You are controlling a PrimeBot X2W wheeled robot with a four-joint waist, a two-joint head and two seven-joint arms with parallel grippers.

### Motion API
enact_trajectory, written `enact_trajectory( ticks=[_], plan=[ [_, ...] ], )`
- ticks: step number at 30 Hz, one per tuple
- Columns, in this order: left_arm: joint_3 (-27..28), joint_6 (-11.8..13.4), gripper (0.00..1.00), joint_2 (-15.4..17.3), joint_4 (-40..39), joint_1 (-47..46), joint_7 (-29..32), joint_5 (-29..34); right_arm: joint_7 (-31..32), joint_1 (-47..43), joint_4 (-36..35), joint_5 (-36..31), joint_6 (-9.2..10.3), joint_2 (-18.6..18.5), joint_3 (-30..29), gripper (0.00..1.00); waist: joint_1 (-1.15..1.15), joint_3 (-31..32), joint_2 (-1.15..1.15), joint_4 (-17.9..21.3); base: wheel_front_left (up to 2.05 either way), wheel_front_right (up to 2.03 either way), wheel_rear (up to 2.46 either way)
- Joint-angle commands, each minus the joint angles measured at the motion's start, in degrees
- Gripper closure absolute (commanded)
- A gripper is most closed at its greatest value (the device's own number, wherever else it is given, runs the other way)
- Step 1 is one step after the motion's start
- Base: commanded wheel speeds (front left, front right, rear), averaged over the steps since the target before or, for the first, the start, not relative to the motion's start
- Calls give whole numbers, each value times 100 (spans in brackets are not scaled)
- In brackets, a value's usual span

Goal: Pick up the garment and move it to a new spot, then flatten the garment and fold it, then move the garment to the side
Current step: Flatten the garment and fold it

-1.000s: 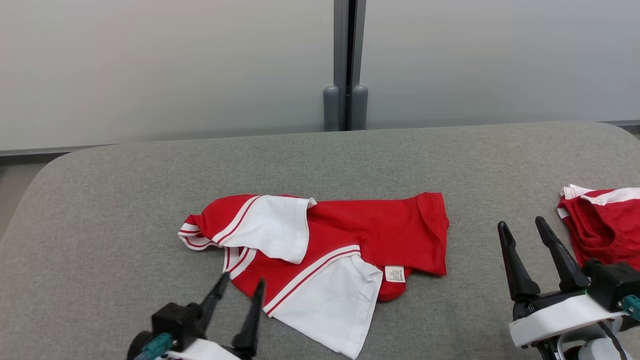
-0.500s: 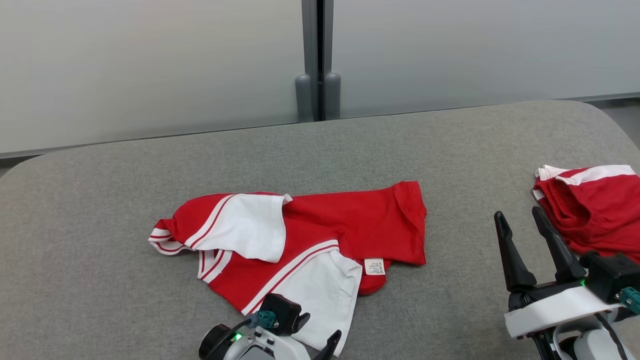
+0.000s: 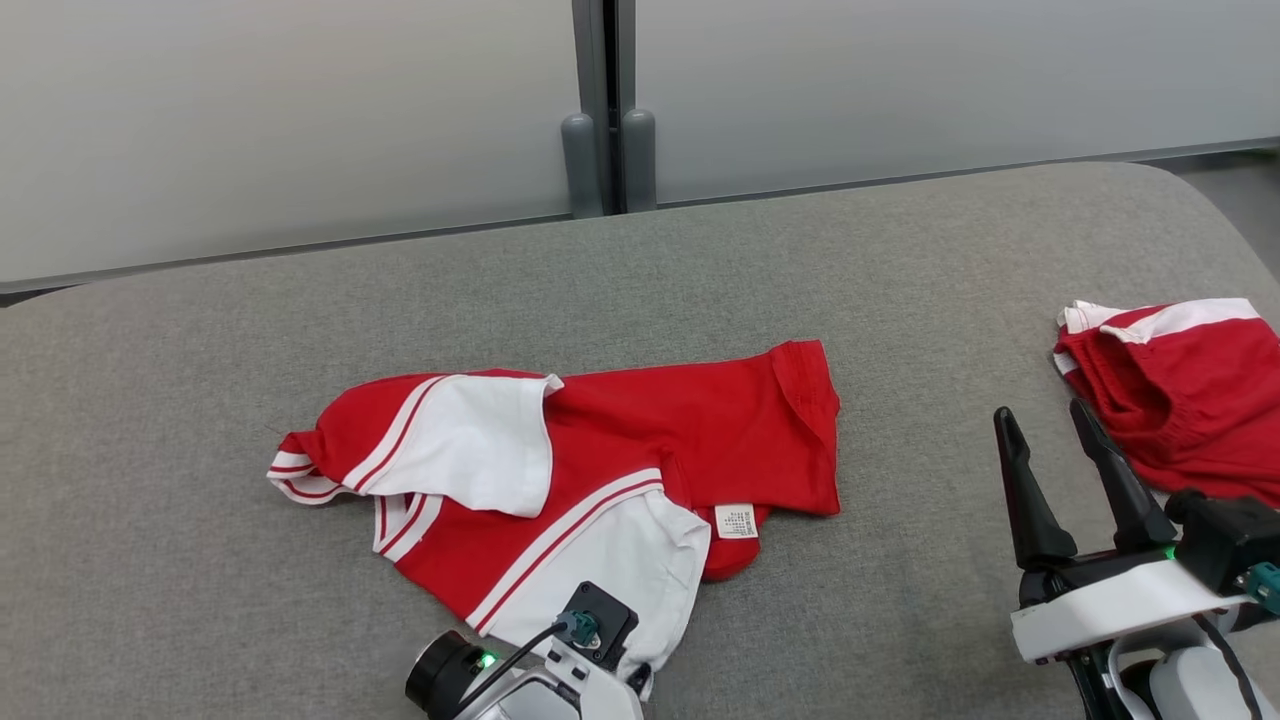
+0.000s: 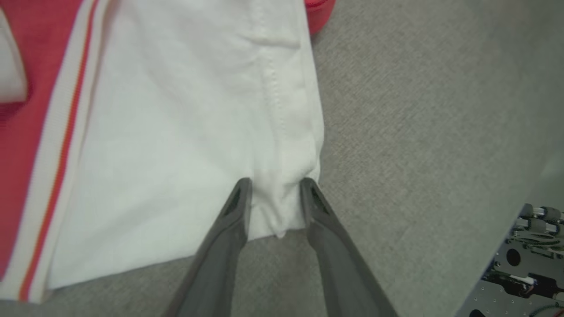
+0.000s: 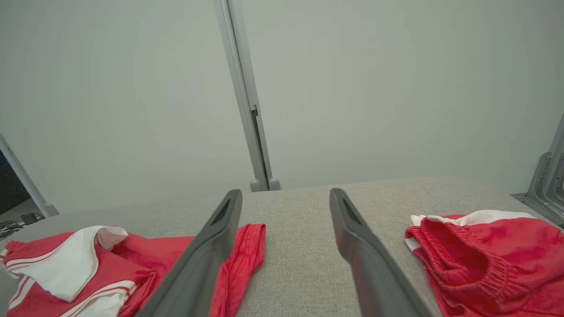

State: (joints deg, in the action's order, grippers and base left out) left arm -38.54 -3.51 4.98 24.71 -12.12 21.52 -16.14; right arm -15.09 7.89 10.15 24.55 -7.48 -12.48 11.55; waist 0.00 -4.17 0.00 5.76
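Our left gripper stood half-narrowed around the white near corner of the shirt; we could not tell whether it gripped. The shirt lay crumpled on the grey cushion. Our right gripper hung wide open near the red shorts.

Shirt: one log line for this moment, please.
shirt: crumpled | left gripper: astride its white edge, grip unclear | right gripper: open, empty
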Motion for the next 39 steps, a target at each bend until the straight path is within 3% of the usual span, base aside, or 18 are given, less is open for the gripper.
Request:
enact_trajectory(
  ticks=[1, 9, 14, 21, 27, 33, 39],
  plan=[
    [-41, -31, 100, 57, 109, 69, 4, -3, -8, -16, 8, -36, -2, -15, -8, 0, 0, 33, 0, -51, 0, 0, 0],
    [212, 3, 100, 176, -314, 145, -336, -276, -8, -152, 39, -44, -2, -62, -62, 0, 0, 305, 0, -528, 0, 0, 0],
    [478, 199, 100, 504, -923, 380, -153, -414, -7, -246, 29, -39, -3, -27, -138, 0, 0, 417, 0, -889, 0, 0, 0],
    [1028, 579, 100, 1223, -2019, 834, 243, -626, -8, -338, 29, -63, -2, -23, -175, 0, 0, 459, 0, -1222, 0, 0, 0],
    [1395, 814, 100, 1791, -2719, 1297, 658, -765, -8, -347, 45, -59, -2, -48, -205, 0, 0, 457, 0, -1323, 0, 0, 0],
    [1654, 1036, 100, 2056, -2895, 1716, 861, -914, -8, -321, 73, -31, -3, -64, -167, 0, 0, 459, 0, -1321, 0, 0, 0],
    [1976, 1310, 100, 2222, -2587, 2024, 785, -1011, -8, -321, 110, 2, -2, -118, -144, 0, 0, 465, 0, -1269, 0, 0, 0]
  ],
)
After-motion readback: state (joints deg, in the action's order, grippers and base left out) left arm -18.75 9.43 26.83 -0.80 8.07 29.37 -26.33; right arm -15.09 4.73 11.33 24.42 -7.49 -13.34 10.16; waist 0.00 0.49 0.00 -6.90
